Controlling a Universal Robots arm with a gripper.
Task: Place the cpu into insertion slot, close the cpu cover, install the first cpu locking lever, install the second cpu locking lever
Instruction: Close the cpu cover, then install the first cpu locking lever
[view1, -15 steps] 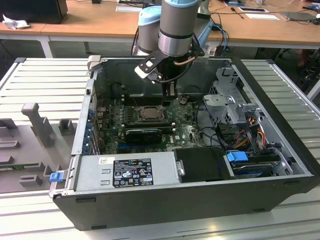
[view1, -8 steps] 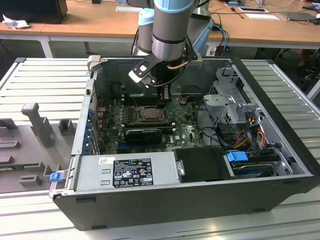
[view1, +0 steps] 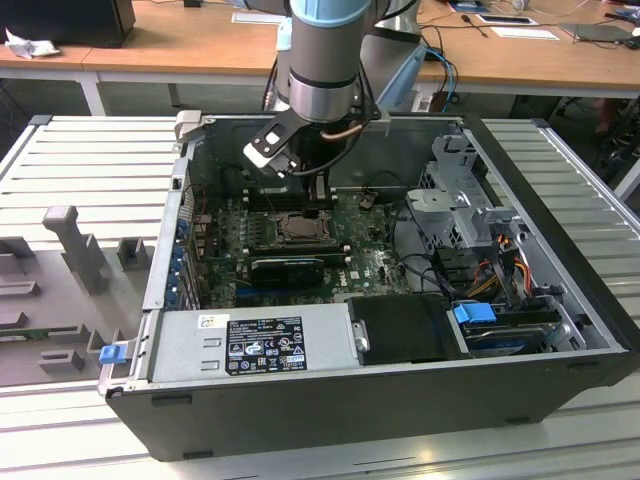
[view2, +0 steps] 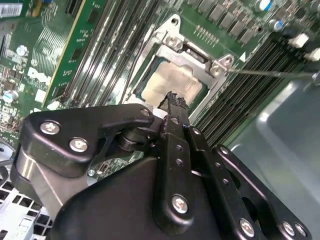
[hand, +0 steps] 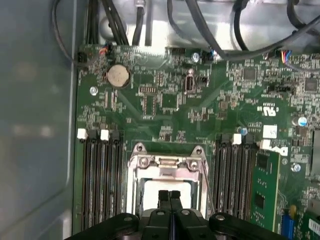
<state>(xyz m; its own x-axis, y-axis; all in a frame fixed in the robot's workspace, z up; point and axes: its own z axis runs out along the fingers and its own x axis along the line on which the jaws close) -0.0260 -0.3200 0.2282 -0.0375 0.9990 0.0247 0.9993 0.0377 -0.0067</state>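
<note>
The cpu (view2: 170, 80) lies in its socket on the motherboard (hand: 165, 100), directly beneath the tips of the claw (hand: 170, 194). The cpu cover (hand: 134, 175) seems to lie flat around it, though the claw hides part. The claw's fingers are pressed together, gripping nothing.

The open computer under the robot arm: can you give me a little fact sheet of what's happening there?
Place: computer case, lid off, motherboard exposed
Claw: shut, tips right over the cpu
Cpu: lying in its socket, pale face up
Cpu cover: down flat, framing the cpu
Contact between claw and cpu: cannot tell
</note>
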